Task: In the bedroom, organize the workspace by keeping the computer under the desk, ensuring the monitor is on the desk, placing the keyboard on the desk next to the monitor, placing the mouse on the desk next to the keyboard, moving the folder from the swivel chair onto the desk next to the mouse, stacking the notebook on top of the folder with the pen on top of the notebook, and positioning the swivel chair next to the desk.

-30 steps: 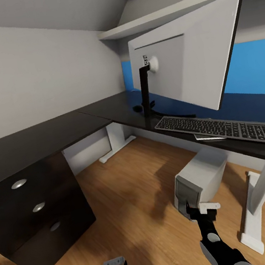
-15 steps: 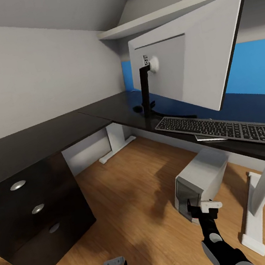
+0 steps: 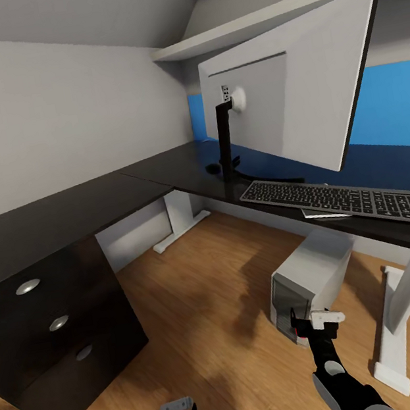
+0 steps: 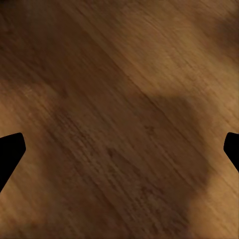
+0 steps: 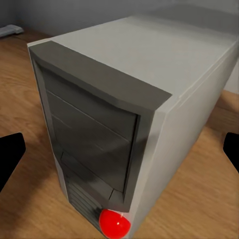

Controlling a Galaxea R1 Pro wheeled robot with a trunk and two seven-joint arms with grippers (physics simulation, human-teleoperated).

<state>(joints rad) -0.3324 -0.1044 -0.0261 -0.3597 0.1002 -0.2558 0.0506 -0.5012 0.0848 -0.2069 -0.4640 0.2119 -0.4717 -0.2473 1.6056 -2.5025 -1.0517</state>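
Under the desk [image 3: 129, 191], computer [image 5: 134, 114] shows red light [image 5: 114, 224].

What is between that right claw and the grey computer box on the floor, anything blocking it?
Nothing visible. The right gripper hangs just in front of the computer, and the right wrist view shows the tower's front panel with only bare wood floor around it. The computer stands on the floor below the desk edge.

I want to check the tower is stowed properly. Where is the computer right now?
In the head view the computer stands on the wood floor under the desk, below the keyboard, with the right gripper just in front of it.
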